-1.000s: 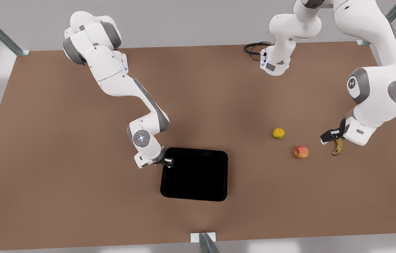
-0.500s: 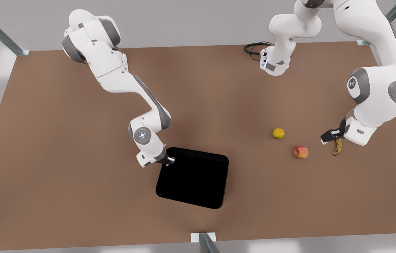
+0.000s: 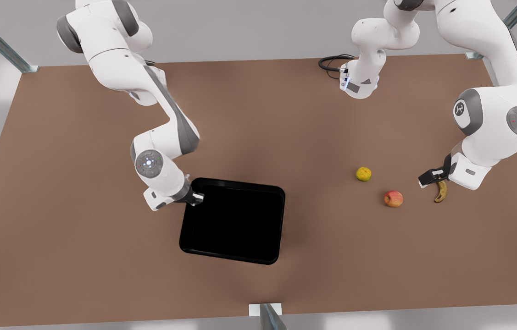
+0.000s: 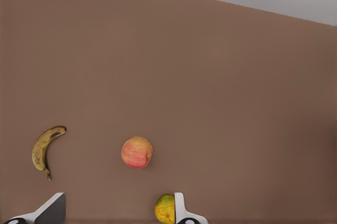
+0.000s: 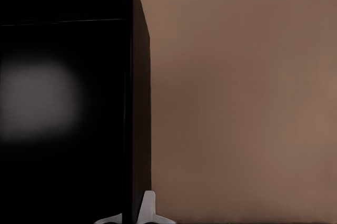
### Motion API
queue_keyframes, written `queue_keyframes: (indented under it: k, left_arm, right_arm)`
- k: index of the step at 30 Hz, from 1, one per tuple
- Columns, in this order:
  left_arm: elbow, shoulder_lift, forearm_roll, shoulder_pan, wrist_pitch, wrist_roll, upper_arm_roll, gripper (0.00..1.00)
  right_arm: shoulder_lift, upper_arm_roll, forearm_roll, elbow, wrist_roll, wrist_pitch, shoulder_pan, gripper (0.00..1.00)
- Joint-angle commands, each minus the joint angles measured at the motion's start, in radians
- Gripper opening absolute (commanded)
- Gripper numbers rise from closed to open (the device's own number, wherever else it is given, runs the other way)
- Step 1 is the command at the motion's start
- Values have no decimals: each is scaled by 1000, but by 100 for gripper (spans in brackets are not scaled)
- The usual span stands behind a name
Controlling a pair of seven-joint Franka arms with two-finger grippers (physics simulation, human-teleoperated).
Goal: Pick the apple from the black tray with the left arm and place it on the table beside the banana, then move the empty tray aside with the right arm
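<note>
The black tray [image 3: 233, 222] had been lifted and moved toward the front view's left since a second earlier, carried along by the right gripper [image 3: 195, 198], and that arm's elbow had swung out the same way! The right gripper sat clamped on the tray's rim at the far corner nearest it, jaws narrow, with the rim between them; in the right wrist view one pale fingertip [image 5: 147, 208] pressed against the outer side of the tray wall [image 5: 140, 129]. The tray hung empty and slightly skewed above the table [image 3: 79, 256].

Over on the front view's right, nothing had budged. The apple [image 3: 393, 198] rested on the table, off the tray and well apart from it, near the banana [image 3: 441, 191] and close to the yellow-green fruit [image 3: 363, 173]. The left gripper [image 3: 429, 178] hovered just beside the banana's upper end, the arm waiting, its fingers spread wide and empty, as the left wrist view showed with the two fingertips [image 4: 181, 211] far apart. There the apple [image 4: 137, 152] sat between the banana [image 4: 45, 146] and the yellow-green fruit [image 4: 165, 209].
</note>
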Motion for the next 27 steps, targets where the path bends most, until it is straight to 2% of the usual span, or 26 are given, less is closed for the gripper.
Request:
queue_keyframes:
  k: [1, 9, 14, 19, 24, 25, 26, 27]
  left_arm:
    - [0, -1, 1, 0, -1, -6, 0, 100]
    - [2, -3, 1, 0, -10, -6, 0, 100]
    - [0, -3, 1, -1, -12, -20, -3, 100]
    - [0, -3, 1, -1, -12, -20, -3, 100]
    - [0, -3, 1, -1, -12, -20, -4, 100]
    - [0, -3, 1, -1, -12, -20, -3, 100]
    - [2, -3, 1, -1, -10, -20, -3, 100]
    - [2, -1, 1, -1, -10, -17, -3, 100]
  right_arm:
    - [-12, -29, -11, 14, -296, -222, -7, 11]
    - [-22, -294, -13, 80, -890, -397, -48, 10]
    - [-13, -271, -22, 108, -1079, -397, -193, 10]
    - [103, -283, -16, 108, -1208, -320, -230, 10]
    - [215, -299, -14, 120, -1206, -254, -251, 11]
    - [225, -299, -14, 120, -1206, -247, -254, 13]
    - [226, -299, -14, 120, -1206, -245, -256, 19]
    - [226, -297, -16, 121, -1206, -245, -256, 34]
